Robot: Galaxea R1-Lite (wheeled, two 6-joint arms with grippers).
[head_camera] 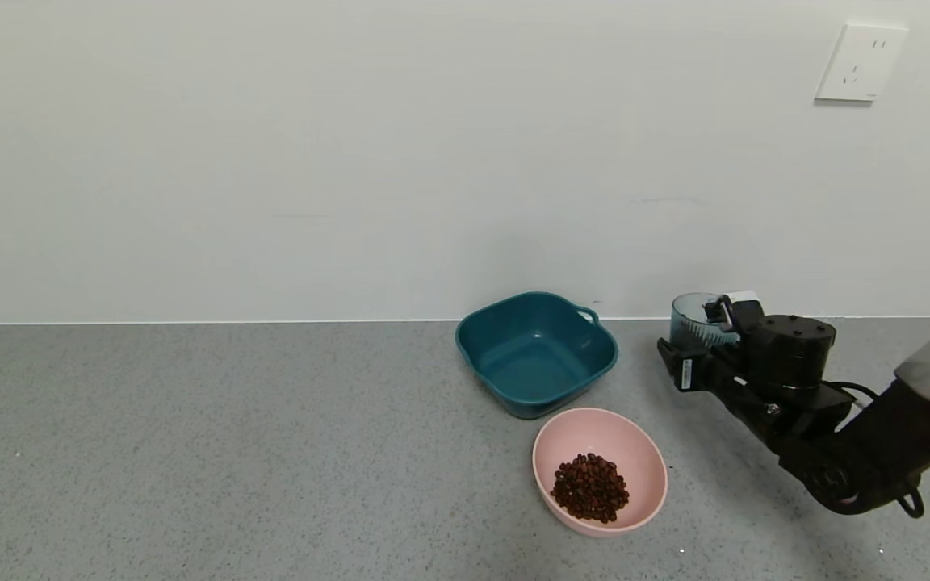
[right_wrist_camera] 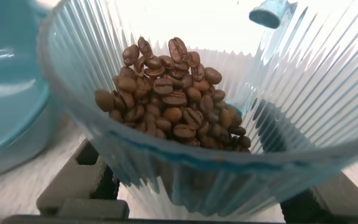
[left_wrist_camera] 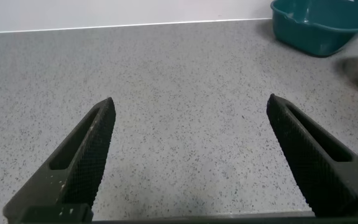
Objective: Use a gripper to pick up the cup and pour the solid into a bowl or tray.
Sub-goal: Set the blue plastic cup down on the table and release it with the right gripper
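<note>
Nearest the camera, low in the centre-right of the head view, sits the pink bowl (head_camera: 652,460) with a pile of dark reddish-brown beans (head_camera: 590,486) already lying in it. Just behind it, toward the middle of the frame and nearly touching its rim, stands the empty teal tub (head_camera: 488,339), its small handle turned to the wall.

Farther back and to the right, the right gripper (head_camera: 695,355) reaches in from the lower right corner, its fingers closed around the ribbed blue-grey cup (head_camera: 689,319). In the head view the cup stands upright, rim up, near the line where counter meets wall. The right wrist view looks into the cup (right_wrist_camera: 303,112) and shows it partly filled with coffee beans (right_wrist_camera: 173,99), the dark fingers showing on either side of it.

From the held cup, the bowl lies down and to the left in the head view, a short way off, with bare speckled counter (head_camera: 190,452) between them. The tub is about as close, so a pour needs care to land in the pink one.

The left gripper (left_wrist_camera: 188,155) is out of the head view; its own camera shows both fingers spread wide over bare counter, holding nothing, the tub (left_wrist_camera: 319,28) well off.
</note>
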